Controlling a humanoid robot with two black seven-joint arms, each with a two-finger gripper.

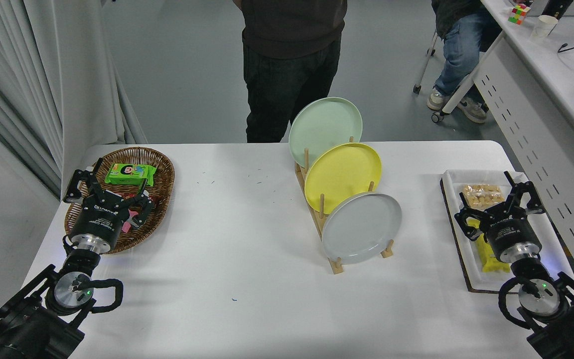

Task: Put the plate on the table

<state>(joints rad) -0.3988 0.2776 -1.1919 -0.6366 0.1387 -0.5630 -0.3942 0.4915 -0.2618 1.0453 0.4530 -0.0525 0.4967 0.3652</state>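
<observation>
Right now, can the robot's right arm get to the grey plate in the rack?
Probably yes. The right gripper hovers open over the white tray, and bare table lies between it and the grey plate. That plate stands frontmost in the wooden rack, with nothing in front of it.

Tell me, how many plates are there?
3, all upright in the wooden rack: the pale green plate farthest, the yellow plate in the middle, the light grey plate nearest. None appears hidden.

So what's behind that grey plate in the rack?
A yellow plate stands behind the grey plate, then a pale green plate. Each hides the lower part of the one behind.
</observation>
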